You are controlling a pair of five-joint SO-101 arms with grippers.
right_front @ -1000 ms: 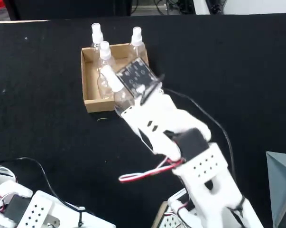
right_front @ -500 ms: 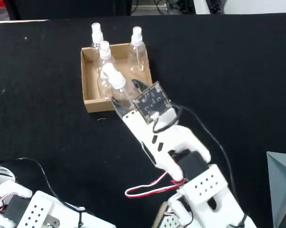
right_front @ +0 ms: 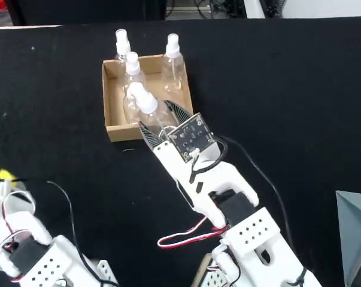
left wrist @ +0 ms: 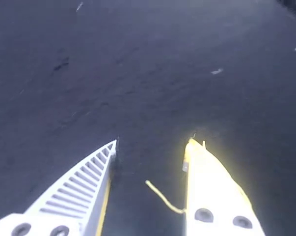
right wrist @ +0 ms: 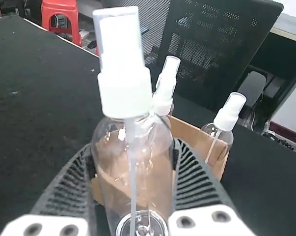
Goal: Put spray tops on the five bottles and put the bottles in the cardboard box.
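Note:
A clear bottle with a white spray top is held tilted in the air over the near right corner of the cardboard box. My right gripper is shut on the bottle, one ribbed black finger on each side of its body. Four more capped bottles stand in the box. Two of these bottles are seen behind the held one. My left gripper hangs open over bare black table at the near left, with nothing between its fingers.
A grey object sits at the table's near right edge. A red and white cable loops beside the right arm's base. A mesh chair and a red stool stand beyond the table's far edge.
The right arm turned its gripper and kept the tilted bottle over the box's near right corner. The left arm rose at the near left.

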